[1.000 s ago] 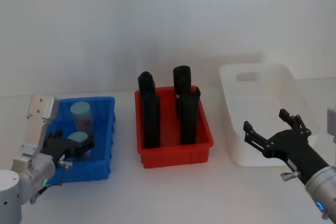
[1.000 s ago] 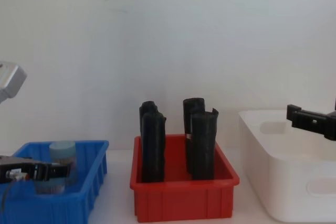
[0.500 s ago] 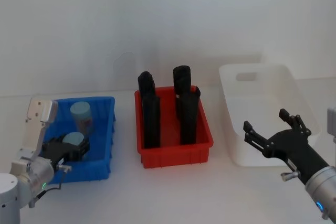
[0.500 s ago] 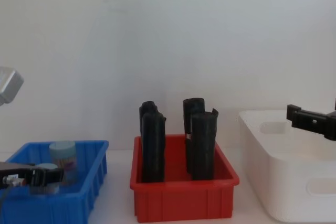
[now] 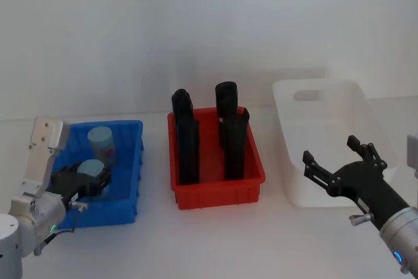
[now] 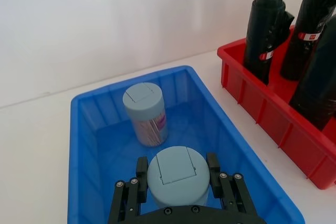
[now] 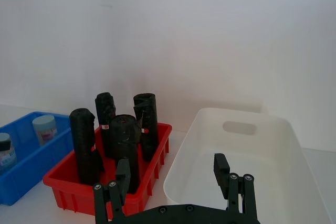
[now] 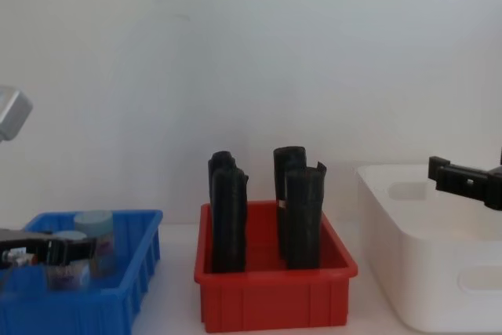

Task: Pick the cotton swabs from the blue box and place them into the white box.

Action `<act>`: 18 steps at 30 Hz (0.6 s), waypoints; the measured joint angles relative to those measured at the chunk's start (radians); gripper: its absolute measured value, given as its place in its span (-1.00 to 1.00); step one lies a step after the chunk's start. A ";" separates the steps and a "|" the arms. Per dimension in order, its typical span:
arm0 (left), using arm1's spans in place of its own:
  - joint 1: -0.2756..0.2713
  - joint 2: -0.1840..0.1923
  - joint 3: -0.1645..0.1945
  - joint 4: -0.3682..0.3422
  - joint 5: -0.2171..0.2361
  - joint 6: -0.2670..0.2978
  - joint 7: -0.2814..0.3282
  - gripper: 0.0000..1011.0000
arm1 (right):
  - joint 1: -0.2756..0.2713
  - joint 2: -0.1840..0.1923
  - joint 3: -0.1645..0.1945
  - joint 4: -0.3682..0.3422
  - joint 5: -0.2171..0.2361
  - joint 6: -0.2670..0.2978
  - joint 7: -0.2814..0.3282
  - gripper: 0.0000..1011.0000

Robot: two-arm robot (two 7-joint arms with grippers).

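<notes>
No legible txt; labels on cotton swabs (image 6: 146,114) & rolls (image 6: 268,35) unreadable.

Both are matte black: the left gripper (image 5: 86,180) and right gripper (image 5: 330,149) have slim jointed fingers (image 7: 123,174) dotted with small silver screws (image 6: 119,183). Each sits on a rounded silver-grey wrist. The left wrist (image 5: 38,212) carries a green light (image 5: 54,229), a thin cable (image 5: 72,217) and a pale grey box (image 5: 46,137), while the right wrist (image 5: 400,230) carries a blue light (image 5: 397,257).

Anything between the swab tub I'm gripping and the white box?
Yes: the red bin of tall black rolls stands between the swab tub in the left gripper and the white box, where the right gripper hovers.
</notes>
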 joint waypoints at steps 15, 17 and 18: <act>0.023 0.039 -0.028 -0.192 0.022 0.016 -0.002 0.33 | 0.000 0.000 0.000 0.000 0.000 0.000 0.000 0.98; 0.025 0.044 -0.031 -0.214 0.023 0.024 -0.008 0.33 | 0.000 0.000 0.000 0.000 0.000 0.000 0.000 0.98; 0.026 0.048 -0.034 -0.233 0.023 0.032 -0.015 0.33 | 0.000 0.000 0.000 0.000 0.000 0.000 0.000 0.98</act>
